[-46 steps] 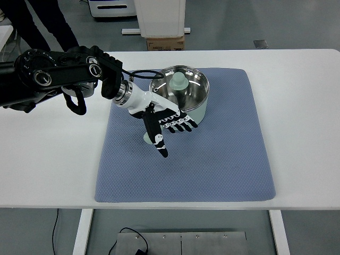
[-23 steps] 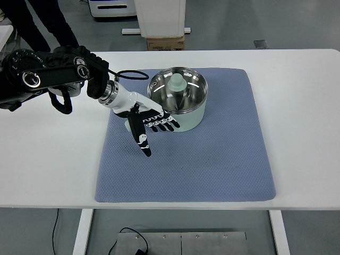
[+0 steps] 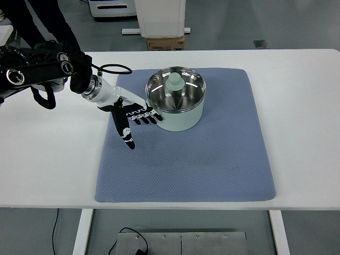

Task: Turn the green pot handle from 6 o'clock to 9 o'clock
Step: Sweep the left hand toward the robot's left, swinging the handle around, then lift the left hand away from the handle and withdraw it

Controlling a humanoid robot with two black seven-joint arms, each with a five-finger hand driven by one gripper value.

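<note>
The pale green pot (image 3: 183, 119) with a steel inside stands on the blue mat (image 3: 202, 164), toward its back left. A clear lid with a green knob sits on the pot. My left hand (image 3: 135, 119) lies flat against the pot's left side. Its black fingers (image 3: 146, 116) are spread toward the pot wall and the thumb (image 3: 128, 139) points down the mat. The pot's handle is hidden under the hand, on the pot's left. The left arm (image 3: 37, 71) comes in from the upper left.
The mat lies on a white table (image 3: 303, 106). A black cable (image 3: 114, 68) loops beside the wrist. A person's dark legs (image 3: 32, 21) stand beyond the table's far left corner. A cardboard box (image 3: 164, 42) sits on the floor behind.
The left hand has swept left and up the mat. The pot has slid a little left and turned with it, its handle side going from lower left to left.
</note>
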